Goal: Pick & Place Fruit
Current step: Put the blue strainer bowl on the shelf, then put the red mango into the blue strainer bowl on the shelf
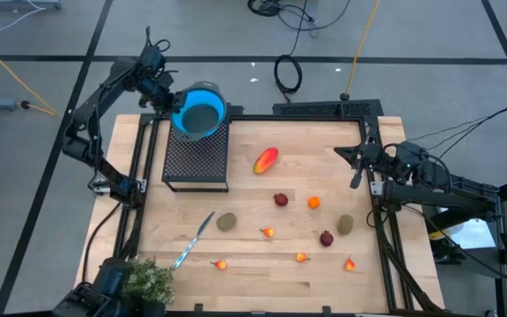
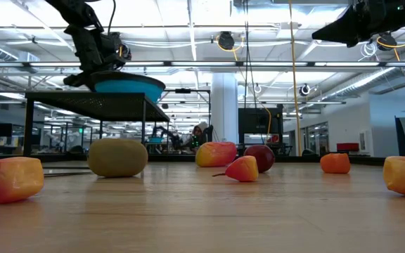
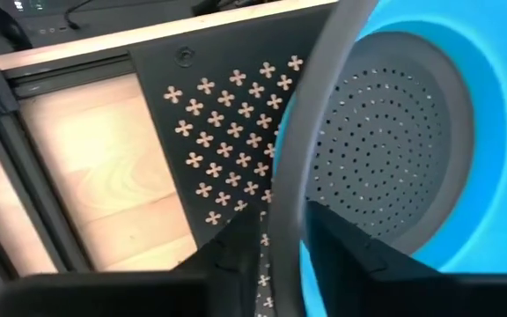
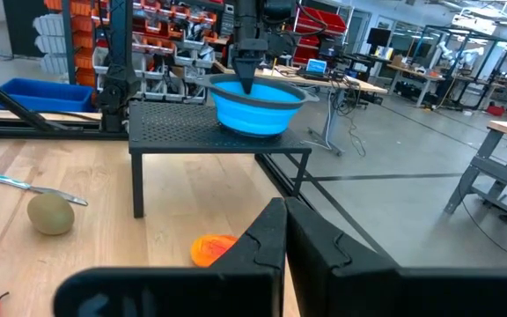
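Fruit bits near front edge; L hand astride bowl rim, grip unclear; R hand clenched.

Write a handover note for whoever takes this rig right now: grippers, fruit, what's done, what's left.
Left gripper: at the rim of the blue colander on the black perforated stand, fingers either side of the rim.
Right gripper: shut, empty, waiting at the table's right edge.
Fruit: all on the table, e.g. the long red-orange piece, an olive-brown oval, a dark red ball.
Done: no fruit in the colander.
Left: all the picking and placing.
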